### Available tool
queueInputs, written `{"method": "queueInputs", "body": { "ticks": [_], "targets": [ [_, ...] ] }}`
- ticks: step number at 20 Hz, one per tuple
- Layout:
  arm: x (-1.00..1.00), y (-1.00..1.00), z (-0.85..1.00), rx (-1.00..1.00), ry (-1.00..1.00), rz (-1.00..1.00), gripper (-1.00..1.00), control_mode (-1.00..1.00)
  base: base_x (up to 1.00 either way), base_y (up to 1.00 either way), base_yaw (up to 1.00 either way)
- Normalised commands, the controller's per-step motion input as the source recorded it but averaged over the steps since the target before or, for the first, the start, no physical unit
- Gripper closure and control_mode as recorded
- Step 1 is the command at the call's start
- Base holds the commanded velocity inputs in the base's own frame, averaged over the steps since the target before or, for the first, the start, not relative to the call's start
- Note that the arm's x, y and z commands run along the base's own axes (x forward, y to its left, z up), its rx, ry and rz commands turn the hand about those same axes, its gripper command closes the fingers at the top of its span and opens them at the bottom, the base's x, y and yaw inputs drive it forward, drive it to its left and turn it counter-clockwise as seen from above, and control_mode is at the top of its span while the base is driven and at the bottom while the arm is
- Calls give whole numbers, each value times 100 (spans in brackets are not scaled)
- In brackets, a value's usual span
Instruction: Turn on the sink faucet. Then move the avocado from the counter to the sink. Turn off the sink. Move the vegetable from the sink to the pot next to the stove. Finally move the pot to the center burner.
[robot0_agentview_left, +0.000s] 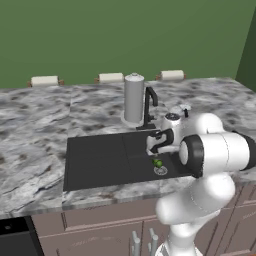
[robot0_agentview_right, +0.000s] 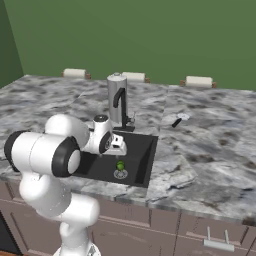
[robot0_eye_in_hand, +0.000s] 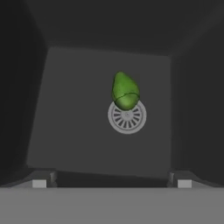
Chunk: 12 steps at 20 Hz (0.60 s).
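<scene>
The avocado (robot0_eye_in_hand: 125, 91) lies on the floor of the black sink (robot0_agentview_left: 100, 160), touching the silver drain (robot0_eye_in_hand: 127, 116) and overlapping its rim. The end effector (robot0_eye_in_hand: 111, 181) hangs above the basin with its jaws spread wide and nothing between them. Judging by this, the step in hand is either shutting off the sink faucet (robot0_agentview_left: 150, 106) or picking the fruit back out. For a pick, it would be best to descend straight over the fruit, which sits slightly off the centre line, and close across its narrow width, since the tapered shape may roll or slip. Whether water is running cannot be made out, the faucet's lever is too small to read, and the arm's own links cover part of the sink in the base views.
</scene>
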Motion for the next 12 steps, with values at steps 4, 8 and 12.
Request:
{"method": "queueInputs", "body": {
  "ticks": [4, 8, 12],
  "targets": [
    [35, 0, -35, 0, 0, 0, -100, -100, 0, 0, 0],
    [30, 0, -34, 0, 0, 0, -100, -100, 0, 0, 0],
    [33, -4, -30, 0, 0, 0, -100, -100, 0, 0, 0]
  ]
}}
